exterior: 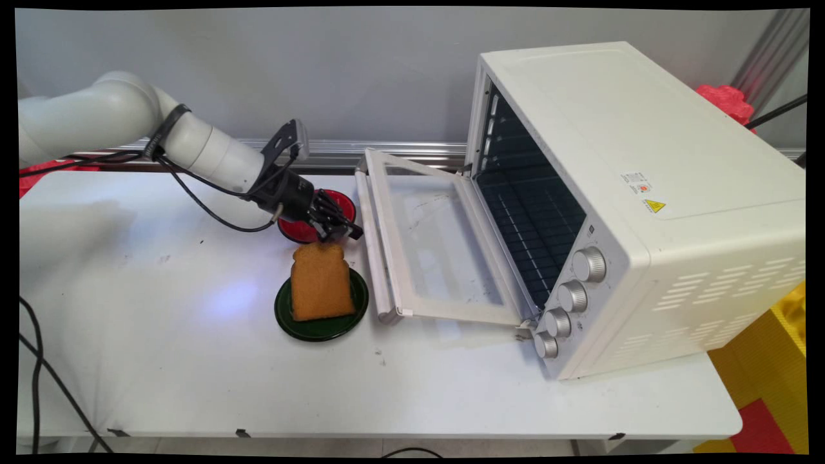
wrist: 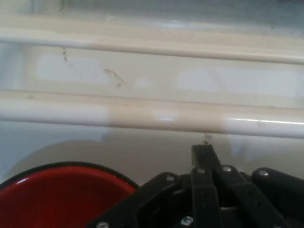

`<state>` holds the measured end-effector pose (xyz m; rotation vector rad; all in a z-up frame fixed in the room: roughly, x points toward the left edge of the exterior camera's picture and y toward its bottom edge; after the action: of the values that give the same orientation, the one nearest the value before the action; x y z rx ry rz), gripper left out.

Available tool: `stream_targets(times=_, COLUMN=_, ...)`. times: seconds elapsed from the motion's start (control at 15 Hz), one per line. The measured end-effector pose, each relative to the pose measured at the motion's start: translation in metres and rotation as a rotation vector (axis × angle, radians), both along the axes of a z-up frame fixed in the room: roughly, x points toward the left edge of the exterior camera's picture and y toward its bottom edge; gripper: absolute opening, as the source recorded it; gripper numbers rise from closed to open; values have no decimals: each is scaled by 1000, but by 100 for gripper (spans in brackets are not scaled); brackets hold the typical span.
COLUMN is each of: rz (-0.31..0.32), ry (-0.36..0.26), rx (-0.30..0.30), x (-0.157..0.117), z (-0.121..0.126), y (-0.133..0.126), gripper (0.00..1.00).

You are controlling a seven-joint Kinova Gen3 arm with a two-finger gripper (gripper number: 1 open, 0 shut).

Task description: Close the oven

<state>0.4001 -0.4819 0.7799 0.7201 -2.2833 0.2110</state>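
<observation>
Toast [exterior: 321, 283] is seen at the centre of the frame, lying on a green plate [exterior: 322, 325] on the desk [exterior: 161, 361], its long axis running toward the upper edge. Directly above its top edge the end effector [exterior: 335, 233] is poised; whether contact is made cannot be told. Its fingers appear drawn together around nothing. A red plate [wrist: 66, 194] is seen just behind, and the oven door [exterior: 438, 245] to the right.
</observation>
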Motion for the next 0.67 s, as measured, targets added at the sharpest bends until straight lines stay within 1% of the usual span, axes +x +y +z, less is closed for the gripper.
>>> stream_targets(times=0.27, rz=-4, ry=17, rx=2, x=-4, z=-3, y=-2, gripper=0)
stream_targets(times=0.67, rz=9, ry=57, rx=6, x=-7, z=-1, y=0, gripper=0)
